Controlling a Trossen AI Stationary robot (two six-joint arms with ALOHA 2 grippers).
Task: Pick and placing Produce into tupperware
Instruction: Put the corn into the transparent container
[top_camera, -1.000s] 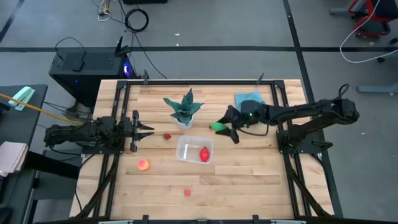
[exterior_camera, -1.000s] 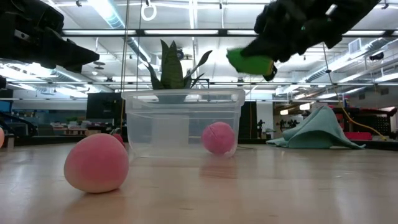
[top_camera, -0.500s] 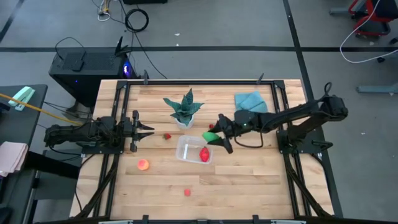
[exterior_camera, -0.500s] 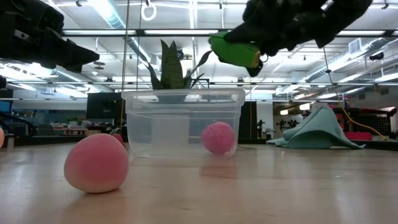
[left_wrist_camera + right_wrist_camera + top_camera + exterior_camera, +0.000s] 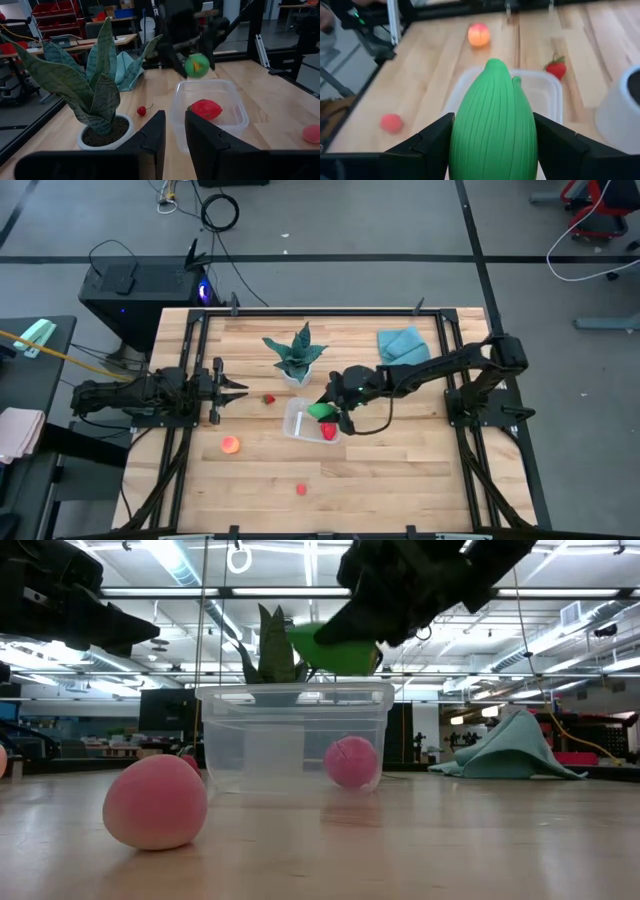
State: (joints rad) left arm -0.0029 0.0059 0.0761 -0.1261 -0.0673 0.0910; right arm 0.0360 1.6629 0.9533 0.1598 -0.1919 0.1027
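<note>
1. I see my right gripper point(image 5: 328, 407) clamped on the green produce point(image 5: 320, 410), held in the air over the tupperware point(image 5: 296, 420).
2. A red piece point(image 5: 329, 431) lies inside the tupperware.
3. My left gripper point(image 5: 236, 389) waits, fingers parted, well apart from the tupperware.

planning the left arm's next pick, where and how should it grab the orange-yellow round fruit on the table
Grip the orange-yellow round fruit across its widest middle, coming straight down from above. It is a ball lying on bare table with nothing touching it, so any jaw direction should work. The left gripper waits nearby.
</note>
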